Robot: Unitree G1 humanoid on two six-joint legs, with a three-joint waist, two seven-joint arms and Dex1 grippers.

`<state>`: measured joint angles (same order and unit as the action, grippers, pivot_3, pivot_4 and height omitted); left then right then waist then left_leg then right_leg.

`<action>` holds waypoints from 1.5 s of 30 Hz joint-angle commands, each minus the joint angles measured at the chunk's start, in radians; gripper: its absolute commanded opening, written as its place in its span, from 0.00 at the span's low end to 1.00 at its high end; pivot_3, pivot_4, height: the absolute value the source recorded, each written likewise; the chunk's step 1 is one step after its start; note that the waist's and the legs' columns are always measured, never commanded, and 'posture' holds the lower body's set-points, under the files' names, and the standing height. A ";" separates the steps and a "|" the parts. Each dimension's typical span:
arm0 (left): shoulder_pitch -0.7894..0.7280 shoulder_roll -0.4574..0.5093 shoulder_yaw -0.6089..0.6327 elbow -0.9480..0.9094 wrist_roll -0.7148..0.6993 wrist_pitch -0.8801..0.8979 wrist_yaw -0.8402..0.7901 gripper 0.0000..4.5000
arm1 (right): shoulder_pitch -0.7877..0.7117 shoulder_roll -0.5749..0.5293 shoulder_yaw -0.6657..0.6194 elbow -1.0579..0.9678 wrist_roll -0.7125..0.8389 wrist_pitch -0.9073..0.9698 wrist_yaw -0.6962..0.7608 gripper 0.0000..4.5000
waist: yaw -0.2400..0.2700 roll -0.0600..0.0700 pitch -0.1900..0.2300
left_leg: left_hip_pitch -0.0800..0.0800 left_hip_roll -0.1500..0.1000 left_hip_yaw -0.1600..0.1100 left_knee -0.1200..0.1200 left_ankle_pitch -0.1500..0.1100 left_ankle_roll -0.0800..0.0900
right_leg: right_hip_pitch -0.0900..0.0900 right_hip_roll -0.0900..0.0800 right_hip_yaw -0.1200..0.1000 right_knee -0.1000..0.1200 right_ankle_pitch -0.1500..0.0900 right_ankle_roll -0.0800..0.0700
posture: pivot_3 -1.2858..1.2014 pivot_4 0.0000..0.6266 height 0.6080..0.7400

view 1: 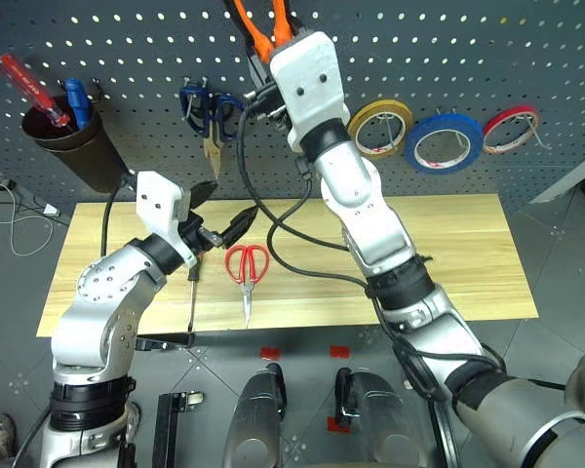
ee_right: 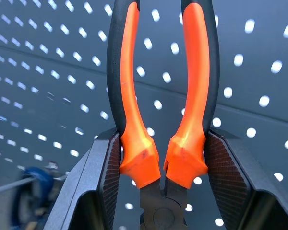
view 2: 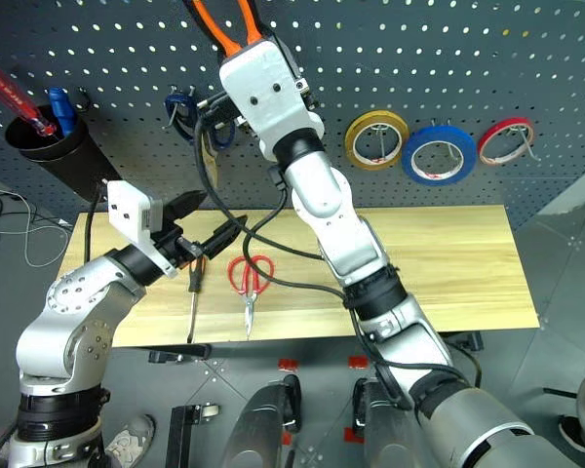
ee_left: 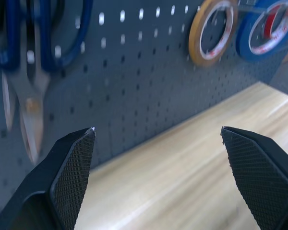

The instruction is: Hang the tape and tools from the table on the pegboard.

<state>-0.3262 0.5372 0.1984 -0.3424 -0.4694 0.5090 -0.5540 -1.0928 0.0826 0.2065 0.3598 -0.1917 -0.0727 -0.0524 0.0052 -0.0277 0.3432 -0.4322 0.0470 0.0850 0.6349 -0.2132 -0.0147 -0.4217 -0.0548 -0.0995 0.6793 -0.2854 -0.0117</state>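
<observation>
Nearest the head camera, the left arm is bent at the elbow over the near-left edge of the long pale wood-plank table (view 1: 448,249), its left gripper (view 1: 220,225) released, the two black fingers spread wide and empty, pointing roughly level toward the dark grey perforated pegboard (view 1: 448,58). On the table just beside it lie the red-handled scissors (view 1: 247,273) and the slim screwdriver with a black-and-orange handle (view 1: 192,292), side by side but apart. The right arm reaches steeply up and across to the board; its right gripper (ee_right: 161,160) is clenched on the orange-and-black-handled pliers (ee_right: 158,96) near the pivot, handles pointing up at the holes. The flat blue ring of tape (view 1: 444,142) hangs on the board between a yellow tape ring (view 1: 380,127) and a thin red tape ring (view 1: 510,130); blue-handled scissors (view 1: 211,112) hang to the left.

Step in hand, as judged: hanging the pliers. Done well, the gap between the two handles is brought squarely over a free metal hook, clear of the blue-handled scissors, and lowered until the hook bears the weight before the grip is released. No free hook can be made out ahead of the pliers.
</observation>
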 commanded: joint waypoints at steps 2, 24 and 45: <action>-0.022 0.010 -0.016 0.003 0.012 -0.007 -0.006 0.98 | -0.107 -0.009 -0.040 0.180 -0.004 -0.189 -0.047 0.50 | 0.000 0.000 0.000 | 0.000 0.000 0.000 0.000 0.000 0.000 | 0.000 0.000 0.000 0.000 0.000 0.000 | 0.56 0.55 1.00; 0.063 -0.024 -0.095 0.048 0.132 -0.005 0.049 1.00 | 0.105 -0.009 -0.121 0.175 0.073 -0.024 -0.046 0.99 | 0.020 0.000 0.001 | 0.000 0.000 0.000 0.000 0.000 0.000 | 0.000 0.000 0.001 0.001 0.000 -0.001 | 0.56 0.59 1.00; 0.179 -0.262 -0.214 0.094 0.293 0.527 0.456 1.00 | 0.790 -0.382 0.164 -0.901 0.473 0.801 0.574 0.99 | 0.019 -0.003 0.004 | 0.002 0.000 -0.002 -0.003 -0.002 0.004 | 0.000 0.000 0.002 0.001 -0.004 0.006 | 0.53 0.59 1.00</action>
<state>-0.1314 0.2895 -0.0083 -0.2612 -0.1987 1.0410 -0.1231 -0.2948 -0.2988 0.3657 -0.4976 0.2602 0.7282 0.5022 0.0245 -0.0303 0.3476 -0.4303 0.0469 0.0828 0.6316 -0.2154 -0.0107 -0.4214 -0.0550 -0.0977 0.6803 -0.2894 -0.0053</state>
